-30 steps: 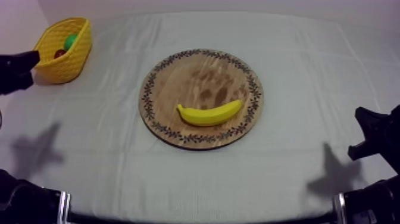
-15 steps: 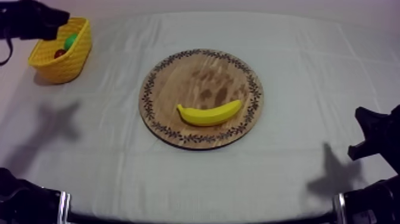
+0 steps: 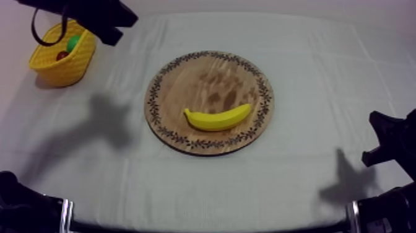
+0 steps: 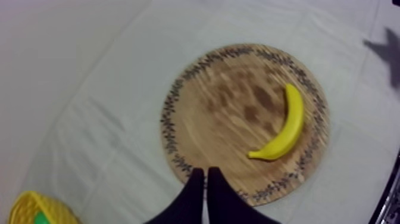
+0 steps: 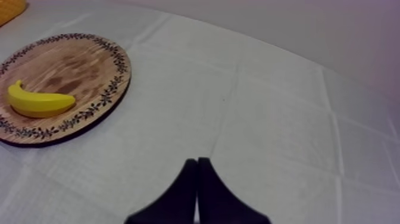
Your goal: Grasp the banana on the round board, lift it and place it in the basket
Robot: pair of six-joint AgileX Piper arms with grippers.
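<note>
Crosswise on board point(image 3: 210, 77), banana point(image 3: 218, 118) lying left-right

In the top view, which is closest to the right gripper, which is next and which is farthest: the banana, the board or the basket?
Starting from the right gripper, low at the right side:
1. The board, in the middle; its rim comes first.
2. The banana, lying on the board.
3. The basket, far off at the upper left.

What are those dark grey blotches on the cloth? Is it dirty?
Not dirt, just shadows. Top view: the blotch left of the wooden board looks cast by my left arm near the yellow basket; the one at lower right lies beside my right arm. Left wrist view: my right arm's shadow falls on the cloth beyond the banana.
</note>
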